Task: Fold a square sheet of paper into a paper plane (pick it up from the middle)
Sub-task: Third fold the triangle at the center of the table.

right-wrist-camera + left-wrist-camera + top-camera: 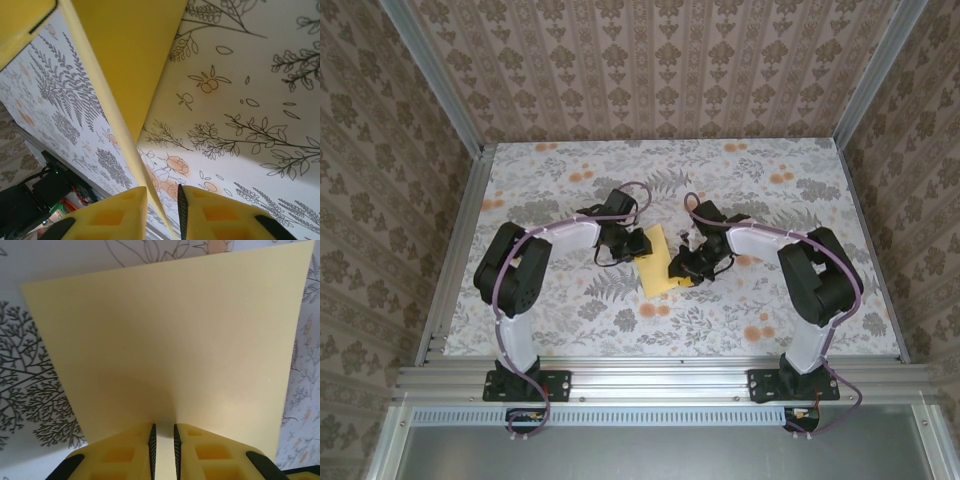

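The square sheet of paper (pixel 657 264), pale yellow, lies mid-table between my two grippers. My left gripper (pixel 628 243) is at its far-left edge. In the left wrist view the sheet (pixel 165 330) spreads away from the left gripper (pixel 162 426), whose jaws stand a narrow slit apart with shaded paper showing in the slit. My right gripper (pixel 685 265) is at the sheet's right side. In the right wrist view the sheet (pixel 125 50) is raised off the table. Its edge runs down between the jaws of the right gripper (pixel 162 189), which are apart and open. No paper plane is formed.
The table (pixel 760 190) wears a floral cloth with orange flower prints (pixel 177 165). Aluminium rails (pixel 650 380) frame it, with patterned walls on three sides. Black arm hardware (pixel 30 200) shows beyond the table's edge in the right wrist view.
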`<move>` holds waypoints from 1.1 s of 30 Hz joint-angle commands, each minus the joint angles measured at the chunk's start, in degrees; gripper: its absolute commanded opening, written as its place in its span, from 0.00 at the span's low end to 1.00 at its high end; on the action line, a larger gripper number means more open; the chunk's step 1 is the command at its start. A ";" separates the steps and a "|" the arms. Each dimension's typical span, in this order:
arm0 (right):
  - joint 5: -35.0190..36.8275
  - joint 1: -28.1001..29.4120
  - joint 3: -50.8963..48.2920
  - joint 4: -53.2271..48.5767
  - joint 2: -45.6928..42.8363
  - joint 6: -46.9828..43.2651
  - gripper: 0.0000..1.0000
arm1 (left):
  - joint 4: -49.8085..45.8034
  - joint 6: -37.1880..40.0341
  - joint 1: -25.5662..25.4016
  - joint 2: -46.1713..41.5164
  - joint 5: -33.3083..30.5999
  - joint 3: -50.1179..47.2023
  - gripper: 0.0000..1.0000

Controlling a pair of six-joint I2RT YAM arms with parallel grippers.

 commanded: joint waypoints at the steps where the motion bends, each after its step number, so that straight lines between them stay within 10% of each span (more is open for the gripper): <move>1: 1.18 -0.25 -1.86 3.19 -3.52 3.22 0.26 | -2.77 1.70 -0.07 1.25 -2.15 1.63 0.19; 18: 0.46 -0.03 -8.31 9.58 -6.50 9.87 0.29 | -3.63 1.44 -0.24 3.03 -4.57 0.92 0.16; 33: 2.27 1.69 -5.51 13.57 -4.98 11.81 0.01 | -3.20 1.23 -0.24 3.12 -4.49 0.22 0.16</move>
